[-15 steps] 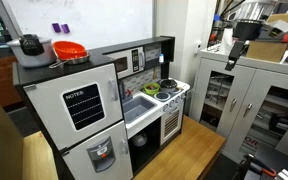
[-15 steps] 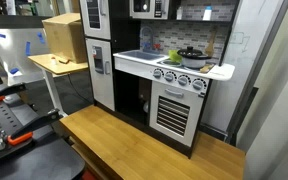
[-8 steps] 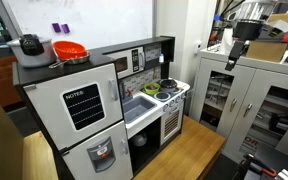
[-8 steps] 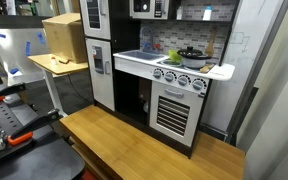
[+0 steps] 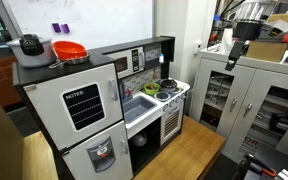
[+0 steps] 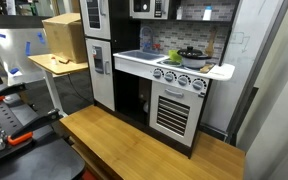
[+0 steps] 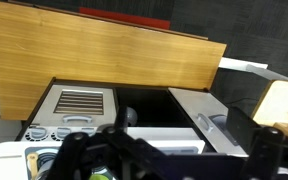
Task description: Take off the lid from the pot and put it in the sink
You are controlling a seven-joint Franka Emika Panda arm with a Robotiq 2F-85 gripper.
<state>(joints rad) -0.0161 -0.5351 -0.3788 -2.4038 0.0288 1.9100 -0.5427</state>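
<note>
A dark pot with its lid on (image 5: 169, 85) stands on the toy kitchen's stove, also in the other exterior view (image 6: 192, 55). The sink (image 5: 136, 104) is a pale basin in the counter beside the stove, also seen from the other side (image 6: 136, 53). My gripper (image 5: 238, 50) hangs high up, well above and to the side of the kitchen. In the wrist view my gripper (image 7: 169, 160) is open and empty, its dark fingers (image 7: 267, 150) wide apart, looking down on the kitchen from far above. The pot is not clear in the wrist view.
A green pot (image 5: 152, 90) sits next to the dark pot. A toy fridge (image 5: 79, 115) carries a red bowl (image 5: 69, 50) on top. A wooden table (image 6: 144, 150) stands before the kitchen. Grey metal cabinets (image 5: 254, 100) stand under the arm.
</note>
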